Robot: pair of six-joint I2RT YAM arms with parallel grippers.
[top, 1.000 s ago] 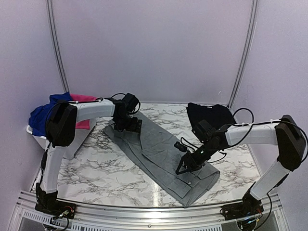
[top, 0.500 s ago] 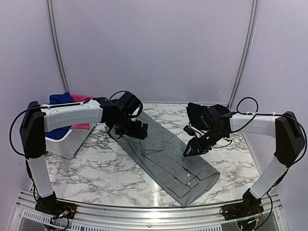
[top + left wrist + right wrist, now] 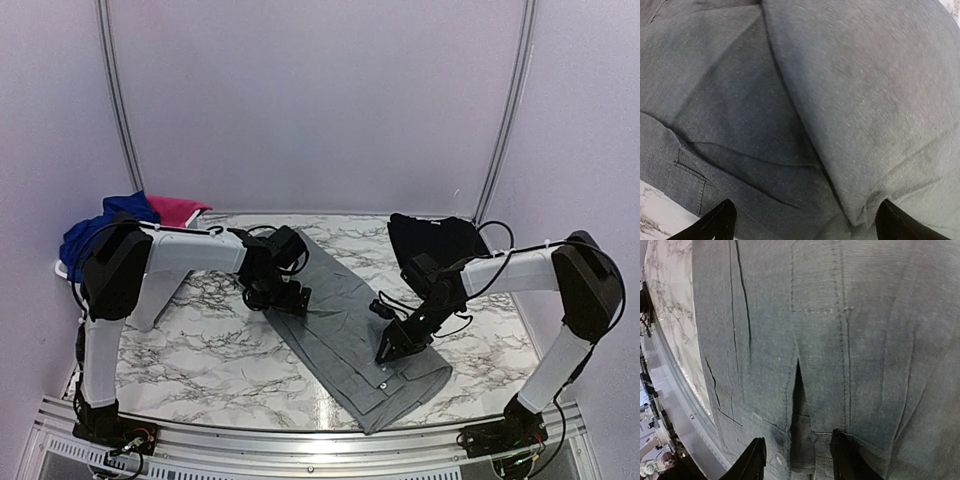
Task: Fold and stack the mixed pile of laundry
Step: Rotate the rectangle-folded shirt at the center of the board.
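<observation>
The grey collared button shirt [image 3: 345,320] lies flat on the marble table as a narrow diagonal strip. It fills the left wrist view [image 3: 850,90] and the right wrist view [image 3: 840,315]. My left gripper [image 3: 287,297] is open and rests low on the shirt's far left edge, with a folded layer under it [image 3: 807,231]. My right gripper [image 3: 390,350] is open and sits on the shirt's near right part by a placket slit [image 3: 800,457]. A black garment [image 3: 437,240] lies at the back right. Royal blue [image 3: 88,240] and hot-pink [image 3: 176,209] pieces sit at the far left.
A white plastic basket [image 3: 66,273] holds the blue and pink pieces at the table's left edge, partly hidden by my left arm. A metal rail [image 3: 300,440] runs along the near edge. Lilac walls close in the back and sides.
The shirt has shifted a little, still a narrow strip. My left gripper has moved nearer and rightward along the shirt. My right gripper rose off the cloth and came back down on it.
</observation>
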